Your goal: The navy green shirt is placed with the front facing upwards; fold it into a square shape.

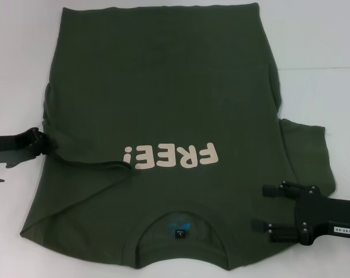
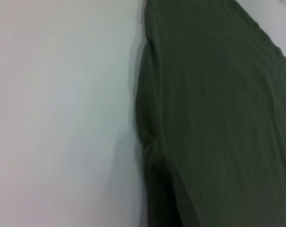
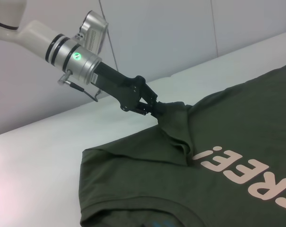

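Left gripper point(image 3: 154, 108) matt black and angular with small screws, silver collar with a glowing green dot, thin cable loop, white arm tube, right gripper point(image 1: 266, 207) black, bolted, white label.

In the head view we lose the collar end of the navy green shirt point(image 1: 163, 116) below the picture's bottom edge, and the writing on its small neck label point(image 1: 179, 233) is too small for us to read. The left gripper point(image 1: 43, 143) runs off the left edge there, its fingertips buried in gathered cloth, and the right gripper point(image 1: 264, 207) is cut by the right edge. From the left wrist we see only blurred fabric beside the table point(image 2: 62, 113).
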Controlling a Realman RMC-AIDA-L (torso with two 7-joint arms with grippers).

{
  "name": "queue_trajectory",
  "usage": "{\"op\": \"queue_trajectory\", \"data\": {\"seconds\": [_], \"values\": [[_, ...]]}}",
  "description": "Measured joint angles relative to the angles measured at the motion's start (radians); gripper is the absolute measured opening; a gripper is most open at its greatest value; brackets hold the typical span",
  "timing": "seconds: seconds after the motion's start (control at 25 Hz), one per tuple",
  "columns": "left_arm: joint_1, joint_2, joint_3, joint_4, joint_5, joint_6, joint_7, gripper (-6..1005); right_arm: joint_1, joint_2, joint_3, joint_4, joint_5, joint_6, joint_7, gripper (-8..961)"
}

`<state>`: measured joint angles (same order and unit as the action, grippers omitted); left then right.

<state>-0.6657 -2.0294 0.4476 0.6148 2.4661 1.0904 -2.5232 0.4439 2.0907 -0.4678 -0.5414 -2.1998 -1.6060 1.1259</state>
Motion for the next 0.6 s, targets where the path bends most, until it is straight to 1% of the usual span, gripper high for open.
{"op": "queue_trajectory", "data": {"seconds": [0.2, 0.36, 0.4, 0.6], "values": [[0.000, 0.000, -0.009, -0.015, -0.038, 0.003, 0.003, 167, -0.001, 0.000, 0.000, 0.000, 0.000, 0.000, 0.000, 885], [0.000, 0.000, -0.010, -0.025, -0.065, -0.003, 0.008, 178, -0.004, 0.000, 0.000, 0.000, 0.000, 0.000, 0.000, 885], [0.000, 0.000, -0.010, -0.032, -0.091, -0.004, 0.009, 181, -0.004, 0.000, 0.000, 0.000, 0.000, 0.000, 0.000, 885], [0.002, -0.001, -0.011, -0.051, -0.151, -0.005, 0.022, 246, -0.004, 0.000, 0.000, 0.000, 0.000, 0.000, 0.000, 884]]}}
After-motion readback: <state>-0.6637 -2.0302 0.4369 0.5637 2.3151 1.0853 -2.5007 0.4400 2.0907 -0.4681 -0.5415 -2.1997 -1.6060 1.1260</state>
